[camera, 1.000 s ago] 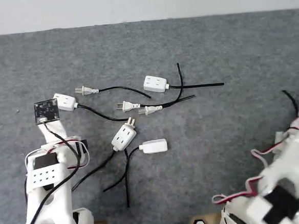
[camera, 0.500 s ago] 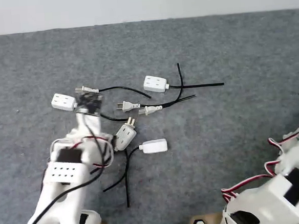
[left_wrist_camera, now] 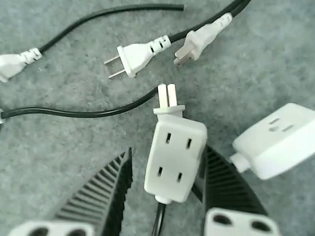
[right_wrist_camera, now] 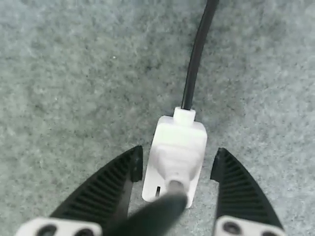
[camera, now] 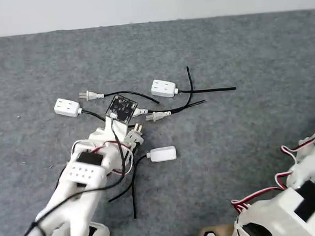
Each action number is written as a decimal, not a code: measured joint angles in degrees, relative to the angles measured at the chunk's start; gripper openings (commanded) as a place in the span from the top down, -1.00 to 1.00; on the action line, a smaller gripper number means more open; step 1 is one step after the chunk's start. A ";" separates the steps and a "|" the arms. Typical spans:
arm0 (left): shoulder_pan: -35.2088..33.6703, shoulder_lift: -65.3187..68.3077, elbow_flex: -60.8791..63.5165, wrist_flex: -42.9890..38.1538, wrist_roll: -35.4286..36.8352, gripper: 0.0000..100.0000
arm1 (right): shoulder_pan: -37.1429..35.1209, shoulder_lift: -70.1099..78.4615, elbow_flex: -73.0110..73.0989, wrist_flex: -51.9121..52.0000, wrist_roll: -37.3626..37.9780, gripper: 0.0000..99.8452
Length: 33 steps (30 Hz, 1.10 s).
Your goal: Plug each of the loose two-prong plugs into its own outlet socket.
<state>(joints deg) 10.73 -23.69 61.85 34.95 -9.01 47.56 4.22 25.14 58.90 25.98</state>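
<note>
In the left wrist view my left gripper is open, one finger on each side of a white outlet block with a separate plug's two prongs showing from under its far end. Beyond it lie a white two-prong plug and a second plug, both on black cords. From above, the left arm's wrist hangs over this block. My right gripper is open around a white block with a black cord; a dark cable crosses in front of it.
Grey carpet covers the table. Other white outlets lie at the left, upper middle and centre. A loose plug lies at the upper left, another in the middle. Black cords cross between them. The right arm sits at the lower right.
The left arm has swung from the far-left outlet rightward to the middle, over the outlet block lying on a separate plug. The right arm has shifted a little toward the right edge.
</note>
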 measured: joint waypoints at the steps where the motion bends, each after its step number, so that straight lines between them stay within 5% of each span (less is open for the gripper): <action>1: 0.00 2.20 -1.23 0.00 0.00 0.57 | 0.00 0.00 0.00 0.00 0.00 0.57; 11: 0.00 12.04 -8.09 2.99 0.00 0.58 | 0.62 0.00 0.00 0.00 0.00 0.57; 21: 0.26 12.04 -8.18 8.70 0.26 0.85 | 2.46 0.00 0.00 0.00 0.09 0.58; 27: 0.18 12.04 -8.18 9.93 11.08 0.97 | 2.55 0.00 0.00 0.00 0.09 0.61; 33: -4.31 12.04 -10.64 20.92 20.92 0.97 | -0.35 -0.09 0.00 2.37 0.09 0.73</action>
<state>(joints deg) 6.42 -11.65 51.21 55.87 11.91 47.21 4.13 25.14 61.27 26.07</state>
